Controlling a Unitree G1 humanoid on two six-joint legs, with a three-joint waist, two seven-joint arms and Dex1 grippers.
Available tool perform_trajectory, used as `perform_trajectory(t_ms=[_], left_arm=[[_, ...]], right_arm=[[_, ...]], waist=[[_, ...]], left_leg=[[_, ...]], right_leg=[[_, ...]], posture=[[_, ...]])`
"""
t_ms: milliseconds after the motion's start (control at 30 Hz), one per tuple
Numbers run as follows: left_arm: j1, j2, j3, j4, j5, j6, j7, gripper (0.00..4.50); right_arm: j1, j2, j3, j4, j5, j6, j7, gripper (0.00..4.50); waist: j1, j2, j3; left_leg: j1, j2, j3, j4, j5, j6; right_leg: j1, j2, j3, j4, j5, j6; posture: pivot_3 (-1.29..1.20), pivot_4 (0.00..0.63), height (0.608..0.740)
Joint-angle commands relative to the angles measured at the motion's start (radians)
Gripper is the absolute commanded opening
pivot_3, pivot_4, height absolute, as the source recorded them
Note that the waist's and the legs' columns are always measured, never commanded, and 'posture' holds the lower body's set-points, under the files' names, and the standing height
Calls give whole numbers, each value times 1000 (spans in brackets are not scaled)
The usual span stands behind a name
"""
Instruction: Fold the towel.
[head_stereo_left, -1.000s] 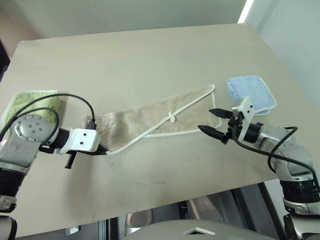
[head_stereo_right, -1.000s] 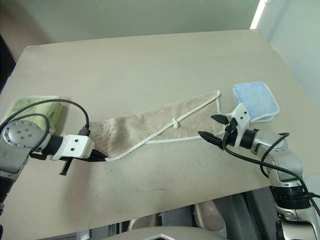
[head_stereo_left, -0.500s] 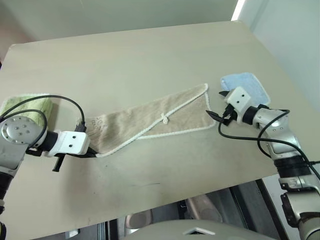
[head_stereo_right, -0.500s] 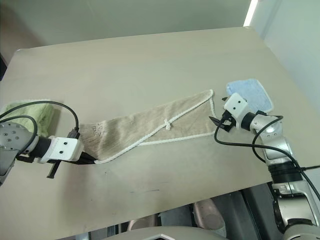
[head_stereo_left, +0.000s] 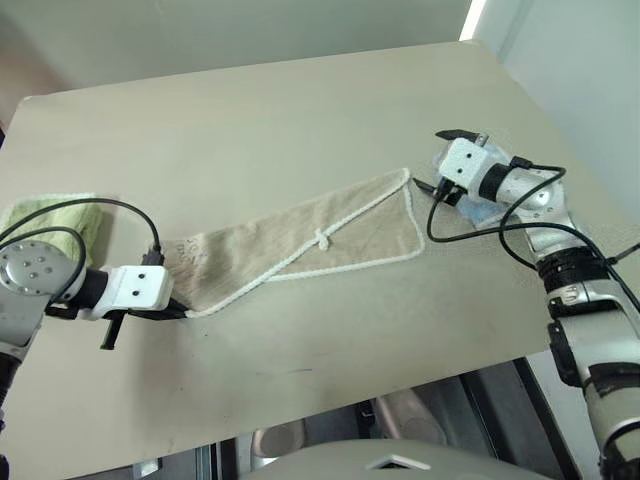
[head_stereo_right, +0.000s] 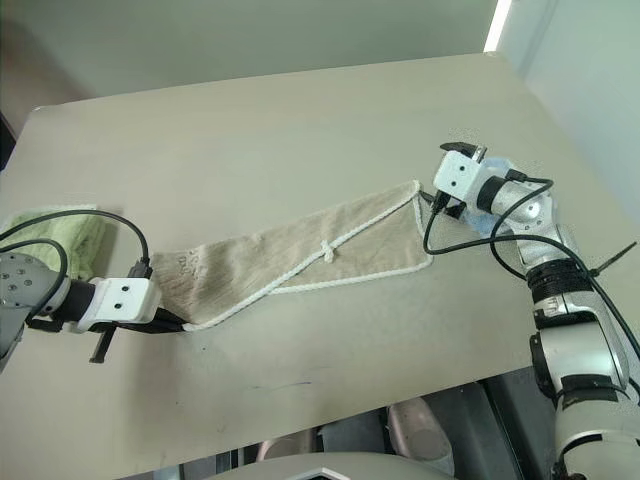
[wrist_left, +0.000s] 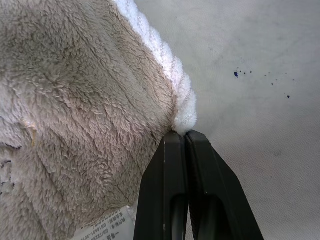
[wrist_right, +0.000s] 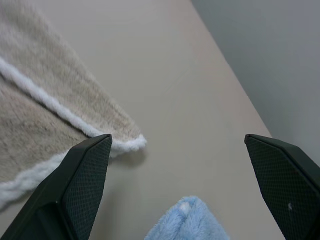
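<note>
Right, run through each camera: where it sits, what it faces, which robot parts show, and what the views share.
Left eye: head camera looking down on the tan tabletop; both arms show, either side of the long beige terry towel with white corded edging.
Right eye: same scene, slightly shifted.
Left wrist: along the shut left gripper, pinching the towel's white edge.
Right wrist: between the open right gripper fingers, facing the towel's far corner and a light blue folded towel.
All views share the beige towel.

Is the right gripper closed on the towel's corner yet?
No: the right gripper is wide open, the towel corner lying untouched between its fingers.
</note>
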Motion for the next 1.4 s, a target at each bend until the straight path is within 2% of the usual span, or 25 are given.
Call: perform_trajectory(t_ms=[33, 167, 333, 533, 800, 900, 1267, 1400], left_arm=[[9, -4, 12, 5, 13, 12, 16, 39], [9, -8, 22, 0, 5, 19, 18, 39], [26, -4, 33, -1, 0, 17, 14, 39], [34, -3, 40, 1, 5, 13, 17, 39], [37, -5, 40, -2, 5, 11, 23, 39], [40, -6, 42, -4, 5, 11, 25, 0], [44, -11, 50, -3, 5, 12, 38, 0], [50, -18, 67, -5, -7, 28, 55, 0]], right_arm=[[-64, 10, 27, 99, -62, -84, -62, 4500], [-133, 14, 91, 222, -169, -163, -152, 4500], [-186, 37, 127, 316, -231, -204, -246, 4500], [-211, 58, 191, 366, -320, -252, -318, 4500], [-231, 80, 242, 411, -391, -272, -401, 4500], [-230, 83, 245, 414, -397, -286, -413, 3943], [-218, 72, 234, 419, -384, -314, -392, 131], [-208, 59, 230, 413, -381, -321, -394, 58]], waist=[[0, 1, 0], [0, 3, 0], [1, 3, 0], [2, 3, 0], [2, 3, 0], [2, 3, 0], [2, 3, 0], [3, 3, 0]], left_leg=[[0, 1, 0, 0, 0, 0], [0, 2, 0, 0, 0, 1], [0, 4, 0, 0, -2, 4], [0, 4, 0, 0, -6, 13], [0, 4, 0, 0, -6, 14], [0, 5, 0, 0, -6, 14], [0, 5, 0, -1, -6, 14], [0, 5, 0, -1, -6, 14]], right_leg=[[0, 0, 0, 0, 0, 0], [-1, 0, 0, 0, 1, -2], [-1, 0, -1, 0, 1, -4], [-1, 1, -1, 0, 0, -6], [-1, 1, -2, 1, 0, -7], [-1, 1, -2, 1, 0, -7], [-1, 1, -2, 1, 0, -7], [-1, 1, -2, 0, 0, -8]], posture=[[0, 150, 740], [0, 150, 740], [0, 150, 740], [0, 150, 740], [0, 150, 740], [0, 150, 740], [0, 150, 740], [0, 150, 740]])
